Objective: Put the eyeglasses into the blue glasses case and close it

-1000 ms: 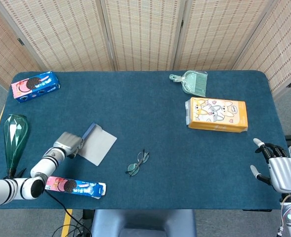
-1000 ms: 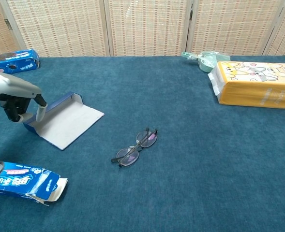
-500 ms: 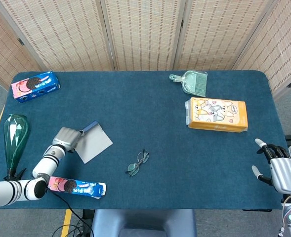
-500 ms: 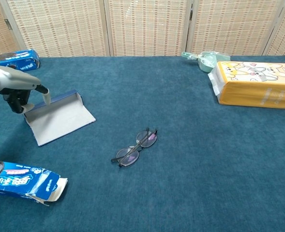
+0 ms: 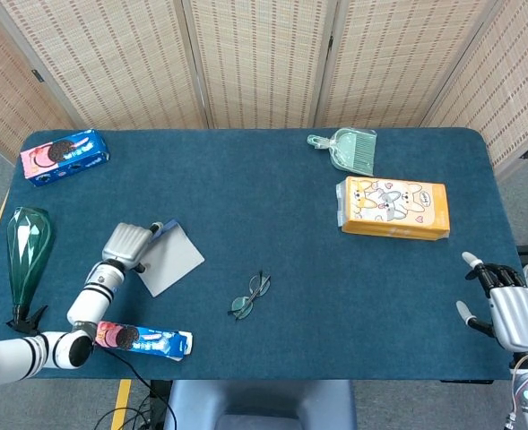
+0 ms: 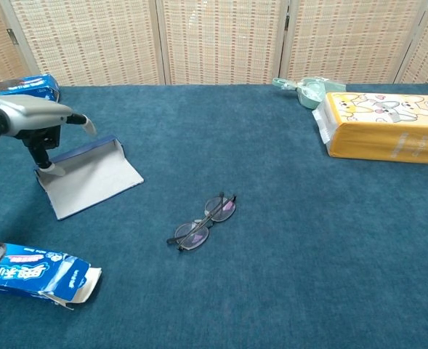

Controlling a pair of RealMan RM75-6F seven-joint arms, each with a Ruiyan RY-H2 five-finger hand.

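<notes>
The eyeglasses (image 5: 249, 296) (image 6: 203, 222) lie folded on the blue cloth near the table's front middle. The blue glasses case (image 5: 169, 258) (image 6: 90, 178) lies open to their left, with its pale lining up and its blue rim at the back. My left hand (image 5: 127, 244) (image 6: 43, 123) is at the case's back left corner. One finger is raised over the rim and a fingertip (image 6: 48, 165) touches the corner; it holds nothing. My right hand (image 5: 506, 309) hovers by the table's front right edge with fingers apart and empty; the chest view does not show it.
A blue cookie box (image 5: 64, 155) (image 6: 21, 85) lies at the back left. A torn snack packet (image 5: 138, 340) (image 6: 35, 270) lies front left beside a green glass vase (image 5: 27, 251). An orange tissue pack (image 5: 393, 208) (image 6: 384, 125) and a green dustpan (image 5: 349, 150) sit at the back right.
My left hand dragged and turned the open case to the left, then lifted its finger off the rim. The eyeglasses and right hand stayed put.
</notes>
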